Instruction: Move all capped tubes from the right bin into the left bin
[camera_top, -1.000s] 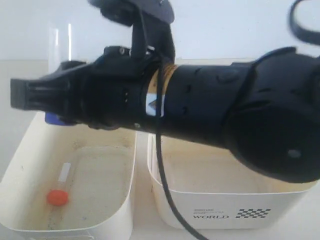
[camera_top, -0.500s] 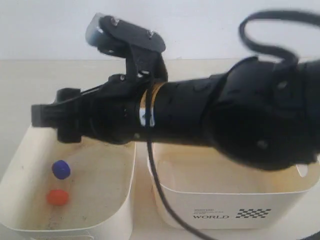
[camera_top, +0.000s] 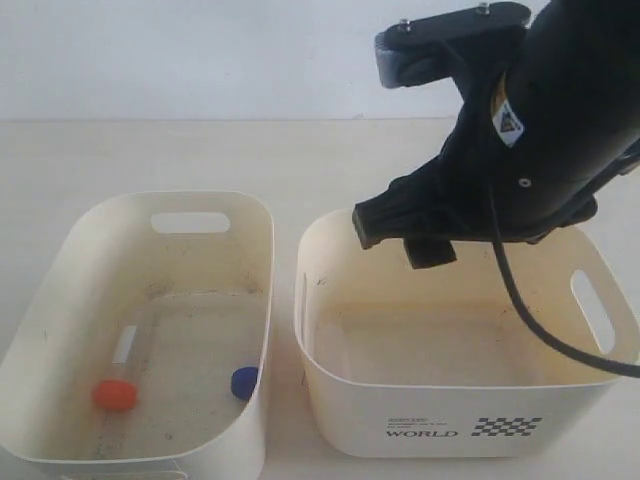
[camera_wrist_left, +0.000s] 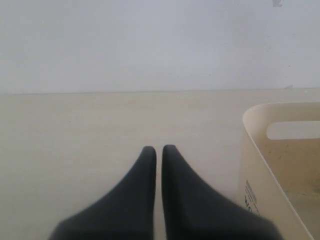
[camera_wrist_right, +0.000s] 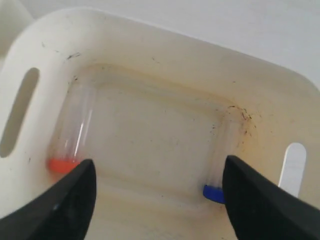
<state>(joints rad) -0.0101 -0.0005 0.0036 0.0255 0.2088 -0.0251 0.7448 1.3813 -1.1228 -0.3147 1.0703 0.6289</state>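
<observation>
Tube with orange cap (camera_wrist_right: 70, 135) lies below one finger of your open, empty right claw (camera_wrist_right: 157, 167), tube with blue cap (camera_wrist_right: 218, 162) below the other, both in the right bin (camera_wrist_right: 150, 50). Only the right wrist view shows them. The exterior view shows an orange-capped tube (camera_top: 116, 390) and a blue-capped tube (camera_top: 244, 381) in the left bin (camera_top: 100, 215), well apart from that claw. Your left claw (camera_wrist_left: 159, 150) is closed on nothing.

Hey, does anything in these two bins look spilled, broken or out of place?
Nothing looks spilled or broken. The left bin and right bin are just grimy inside. In the right bin, the orange-capped tube and blue-capped tube lie flat against opposite walls, caps on.
</observation>
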